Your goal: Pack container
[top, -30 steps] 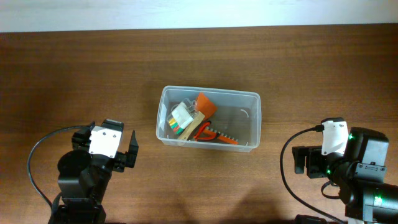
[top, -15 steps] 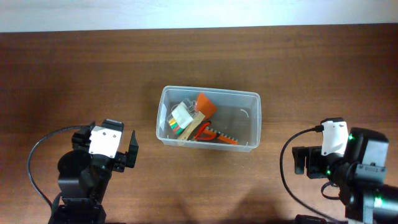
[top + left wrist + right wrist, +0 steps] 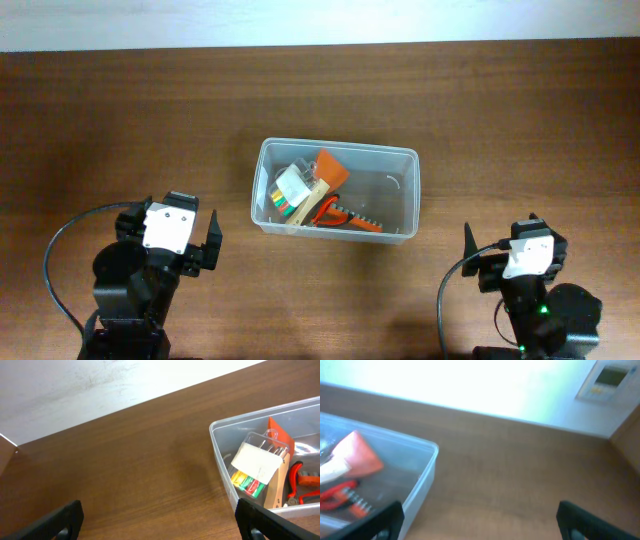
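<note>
The clear plastic container [image 3: 405, 195] sits mid-table and holds an orange piece [image 3: 333, 168], a white-labelled pack of coloured bits [image 3: 291, 188] and red-handled pliers [image 3: 330, 212]. It also shows at the right of the left wrist view [image 3: 220, 455] and at the left of the right wrist view [image 3: 422, 480]. My left gripper [image 3: 187, 248] is open and empty at the front left, apart from the container. My right gripper [image 3: 512, 262] is open and empty at the front right; the view is blurred.
The brown wooden table [image 3: 120, 130] ends at a pale wall along the far edge [image 3: 320, 20]. A black cable [image 3: 60, 250] loops beside the left arm, another [image 3: 452, 290] beside the right arm.
The right arm has turned, so its gripper now sits a bit closer to the far edge. The left arm and the container have not moved.
</note>
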`<state>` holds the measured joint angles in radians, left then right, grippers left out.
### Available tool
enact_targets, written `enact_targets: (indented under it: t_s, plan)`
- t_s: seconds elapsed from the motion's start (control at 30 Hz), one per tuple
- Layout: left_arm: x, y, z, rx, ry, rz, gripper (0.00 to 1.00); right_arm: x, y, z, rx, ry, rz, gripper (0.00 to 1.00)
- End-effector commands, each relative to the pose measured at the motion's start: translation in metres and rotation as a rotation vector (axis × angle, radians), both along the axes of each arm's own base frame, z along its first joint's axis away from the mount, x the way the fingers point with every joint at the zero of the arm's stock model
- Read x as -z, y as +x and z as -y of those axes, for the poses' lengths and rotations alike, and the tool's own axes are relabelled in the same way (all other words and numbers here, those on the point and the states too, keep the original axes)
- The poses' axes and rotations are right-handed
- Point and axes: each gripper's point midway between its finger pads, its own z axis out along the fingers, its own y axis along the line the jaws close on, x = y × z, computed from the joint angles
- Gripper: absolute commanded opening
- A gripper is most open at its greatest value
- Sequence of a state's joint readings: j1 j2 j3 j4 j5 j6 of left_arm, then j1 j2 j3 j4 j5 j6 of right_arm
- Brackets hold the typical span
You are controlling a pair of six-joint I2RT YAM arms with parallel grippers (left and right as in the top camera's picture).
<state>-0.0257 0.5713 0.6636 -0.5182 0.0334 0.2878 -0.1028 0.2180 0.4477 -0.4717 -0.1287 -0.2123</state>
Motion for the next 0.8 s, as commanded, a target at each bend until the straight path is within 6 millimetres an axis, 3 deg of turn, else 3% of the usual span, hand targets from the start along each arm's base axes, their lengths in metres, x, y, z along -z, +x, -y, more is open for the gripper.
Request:
enact_targets:
  t_s: [0.0, 0.1, 0.27, 0.77]
  plan:
    - [0.002, -0.001, -0.001, -0.010, -0.008, -0.002, 0.99, 0.006, 0.011, 0.002, 0.008, -0.002, 0.070, 0.99]
    - [0.002, -0.001, -0.001, -0.010, -0.008, -0.002, 0.99, 0.008, 0.021, 0.007, 0.035, -0.022, 0.150, 0.99]
    - [0.003, -0.001, -0.001, -0.010, -0.008, -0.002, 0.99, 0.029, 0.029, 0.010, 0.066, -0.031, 0.184, 0.99]
    - [0.003, -0.001, -0.001, -0.010, -0.008, -0.002, 0.99, 0.071, 0.020, 0.006, 0.071, 0.047, 0.161, 0.99]
